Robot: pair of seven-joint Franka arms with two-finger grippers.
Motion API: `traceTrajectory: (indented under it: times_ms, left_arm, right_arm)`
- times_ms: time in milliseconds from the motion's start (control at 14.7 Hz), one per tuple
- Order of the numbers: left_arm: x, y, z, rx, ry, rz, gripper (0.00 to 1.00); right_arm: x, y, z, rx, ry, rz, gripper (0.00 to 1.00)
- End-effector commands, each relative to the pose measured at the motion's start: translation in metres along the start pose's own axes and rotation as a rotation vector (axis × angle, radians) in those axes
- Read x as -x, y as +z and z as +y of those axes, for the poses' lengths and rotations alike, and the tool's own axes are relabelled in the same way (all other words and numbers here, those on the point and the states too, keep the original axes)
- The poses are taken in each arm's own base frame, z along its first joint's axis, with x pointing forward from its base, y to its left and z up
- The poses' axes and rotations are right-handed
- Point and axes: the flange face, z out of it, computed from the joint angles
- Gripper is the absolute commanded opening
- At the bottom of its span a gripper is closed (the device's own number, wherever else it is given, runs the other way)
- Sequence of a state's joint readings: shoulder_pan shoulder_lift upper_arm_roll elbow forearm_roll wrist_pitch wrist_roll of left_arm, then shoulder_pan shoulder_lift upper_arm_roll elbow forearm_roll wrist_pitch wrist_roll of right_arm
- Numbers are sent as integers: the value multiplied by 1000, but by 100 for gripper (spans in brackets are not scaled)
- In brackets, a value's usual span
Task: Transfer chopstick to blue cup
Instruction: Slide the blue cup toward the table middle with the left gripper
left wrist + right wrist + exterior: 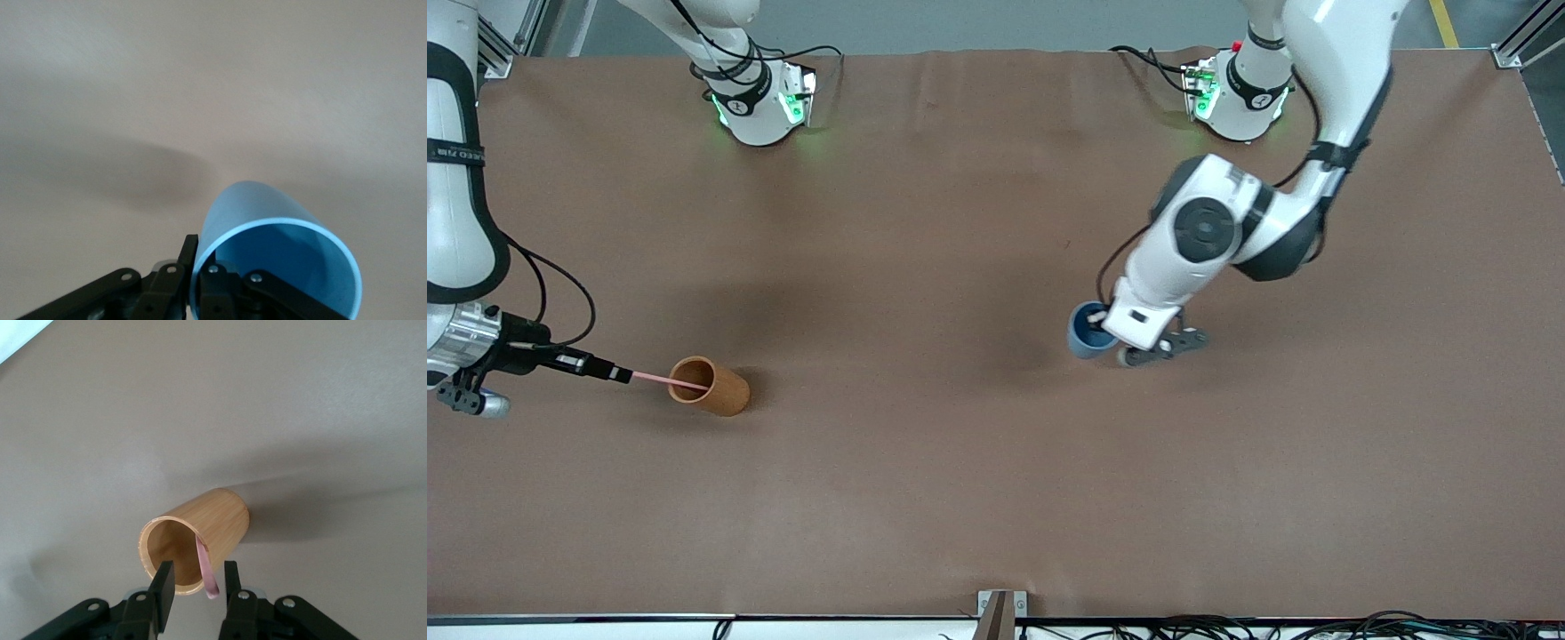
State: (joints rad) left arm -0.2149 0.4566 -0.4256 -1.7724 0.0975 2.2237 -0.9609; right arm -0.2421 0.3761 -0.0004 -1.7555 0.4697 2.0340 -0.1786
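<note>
The orange-brown cup (710, 385) stood nearest the camera, the chopstick (671, 381) leaning out of it toward the right gripper (195, 587), whose parted fingers flanked its tip. The left gripper (1152, 347) pinched the blue cup (1089, 331) rim.

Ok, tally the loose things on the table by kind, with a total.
Cups: 2, the blue cup held at its rim by the left gripper, and the orange-brown cup.
Chopsticks: 1, the chopstick, pink, standing in the orange-brown cup, with the right gripper around its upper end.
Total: 3
</note>
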Motion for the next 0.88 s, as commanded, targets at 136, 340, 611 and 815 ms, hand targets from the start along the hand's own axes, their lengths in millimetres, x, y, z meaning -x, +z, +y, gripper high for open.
traceTrajectory:
  times_ms: [136, 340, 611, 815]
  left_arm:
    - [14, 37, 51, 11, -75, 52, 1]
    - [26, 51, 61, 34, -99, 65, 1]
    - [36, 71, 71, 53, -108, 81, 1]
    - [38, 81, 73, 60, -116, 89, 3]
  right_arm:
    - [3, 5, 3, -34, 8, -9, 27]
    - [3, 6, 3, -36, 10, -18, 22]
    - [5, 7, 3, -41, 14, -37, 19]
    - [4, 5, 3, -40, 14, -26, 15]
